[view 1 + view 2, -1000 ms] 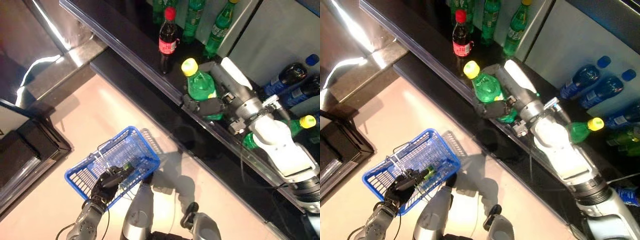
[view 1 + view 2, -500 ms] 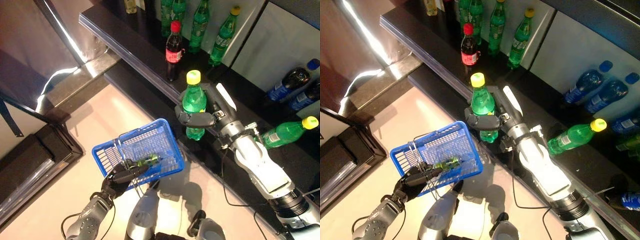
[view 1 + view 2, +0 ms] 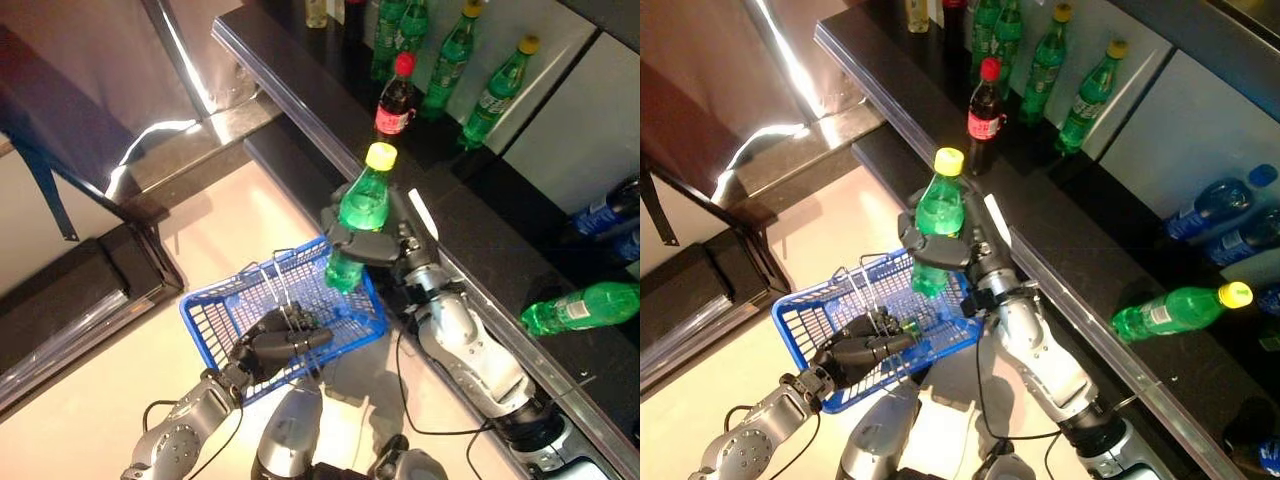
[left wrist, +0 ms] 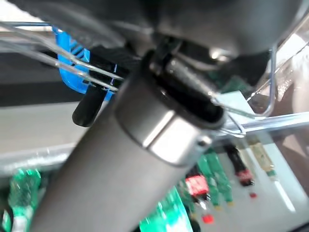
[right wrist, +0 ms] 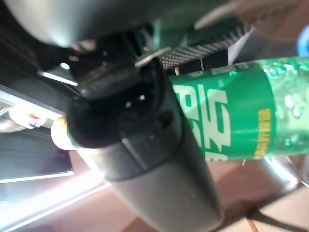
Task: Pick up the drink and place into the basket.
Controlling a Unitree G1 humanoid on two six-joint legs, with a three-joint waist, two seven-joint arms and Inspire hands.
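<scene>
Left eye view: nearest the robot, the left hand (image 3: pixel 285 340) is curled round the wire handles (image 3: pixel 283 290) of a blue basket (image 3: pixel 215 315), holding it up above the pale floor (image 3: pixel 90 390). Something small and green lies inside the basket, mostly hidden behind the hand; what it is cannot be told. Just beyond, the right hand (image 3: pixel 375 250) is wrapped round the middle of a green bottle (image 3: pixel 355 215) with a yellow cap (image 3: pixel 381 156); the bottle stands nearly upright, and its base hangs over the basket's far corner, above the rim, not yet inside. The right wrist view shows the same green bottle (image 5: pixel 241 116) lying across that hand, label outward. Behind the right arm runs a long dark counter (image 3: pixel 300 95) with a pale front edge. On it, to the right, a second green bottle (image 3: pixel 575 308) stands upright. Farther back a dark cola bottle (image 3: pixel 395 100) with a red cap stands upright, and behind it stand several more green bottles (image 3: pixel 455 50). At the far right edge blue bottles (image 3: pixel 1210 210) stand on a dark surface.
</scene>
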